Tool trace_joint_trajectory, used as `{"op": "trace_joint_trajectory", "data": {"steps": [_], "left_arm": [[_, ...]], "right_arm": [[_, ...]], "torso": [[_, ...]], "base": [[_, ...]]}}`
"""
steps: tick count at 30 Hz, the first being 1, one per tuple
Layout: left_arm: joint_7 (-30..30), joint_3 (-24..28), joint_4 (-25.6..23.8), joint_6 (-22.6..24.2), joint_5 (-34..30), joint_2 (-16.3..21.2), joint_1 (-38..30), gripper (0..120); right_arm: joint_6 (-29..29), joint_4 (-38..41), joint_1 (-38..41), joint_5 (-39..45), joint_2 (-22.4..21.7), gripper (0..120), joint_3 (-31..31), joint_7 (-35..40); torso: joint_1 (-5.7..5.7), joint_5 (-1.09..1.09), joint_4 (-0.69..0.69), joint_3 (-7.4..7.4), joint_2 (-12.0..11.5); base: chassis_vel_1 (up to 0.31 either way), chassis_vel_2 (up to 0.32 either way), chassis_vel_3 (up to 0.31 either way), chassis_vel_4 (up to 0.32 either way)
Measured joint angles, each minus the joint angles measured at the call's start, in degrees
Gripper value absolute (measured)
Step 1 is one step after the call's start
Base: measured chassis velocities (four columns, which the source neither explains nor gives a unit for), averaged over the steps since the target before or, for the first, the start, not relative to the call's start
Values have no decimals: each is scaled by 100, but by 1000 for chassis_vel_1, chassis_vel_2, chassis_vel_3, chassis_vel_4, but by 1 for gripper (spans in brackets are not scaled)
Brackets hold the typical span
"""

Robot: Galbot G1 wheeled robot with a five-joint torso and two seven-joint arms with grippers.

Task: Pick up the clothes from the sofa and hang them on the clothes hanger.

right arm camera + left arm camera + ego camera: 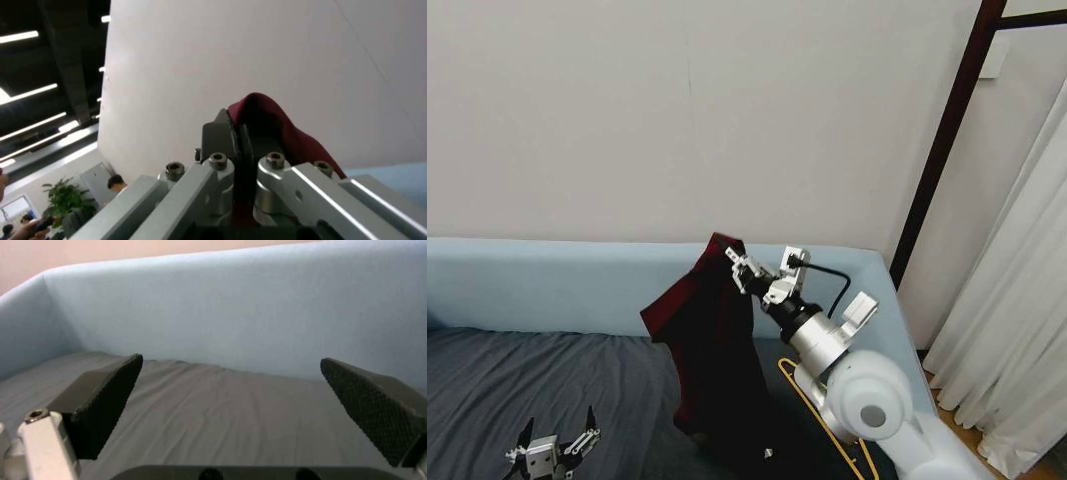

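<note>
A dark red garment (712, 340) hangs lifted above the sofa seat (537, 385), pinched at its top by my right gripper (735, 258), which is shut on it. In the right wrist view the red cloth (280, 127) bulges out past the closed fingers (230, 140). A yellow clothes hanger (827, 420) lies on the seat under my right arm. My left gripper (557, 440) hovers low over the seat at the front left, open; its two black pads (107, 400) stand wide apart over grey fabric with nothing between them.
The sofa has a light blue back (557, 285) and a grey seat. A dark clothes rack pole (937, 150) rises at the right against the white wall, with white curtains (1017, 330) beside it.
</note>
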Motion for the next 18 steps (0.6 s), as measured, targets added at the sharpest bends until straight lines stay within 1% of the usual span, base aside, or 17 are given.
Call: {"op": "trace_joint_trajectory", "data": {"steps": [4, 9, 11, 15, 16, 18], "left_arm": [[5, 5, 4, 11, 12, 1, -8, 100], [5, -1, 46, 17, 25, 7, -17, 100], [6, 1, 53, 18, 30, 1, -18, 100], [6, 9, 77, 19, 36, -21, -21, 100], [6, 9, 77, 19, 36, -21, -21, 100], [8, 12, 118, 9, 35, 1, -30, 100]], "right_arm": [[-65, 0, 495, 473, -59, 0, 175, 415], [-117, -84, 723, 636, -9, 0, 211, 586], [-115, -153, 654, 605, 11, 0, 146, 587], [-69, -616, 20, 230, 89, 0, -326, 498], [-69, -616, 20, 230, 89, 0, -326, 498], [-20, -963, -357, -140, 126, 0, -578, 299]], "torso": [[0, 0, 0, 0, 0], [0, -1, 0, -1, 0], [0, -1, 1, -1, 0], [0, 0, 0, 0, 0], [0, 0, 0, 0, 0], [0, 0, 1, 0, 0]], "base": [[0, 0, 0, 0], [0, 0, 0, 0], [0, 0, 0, 0], [0, 0, 0, 0], [0, 0, 0, 0], [0, 0, 0, 0]]}}
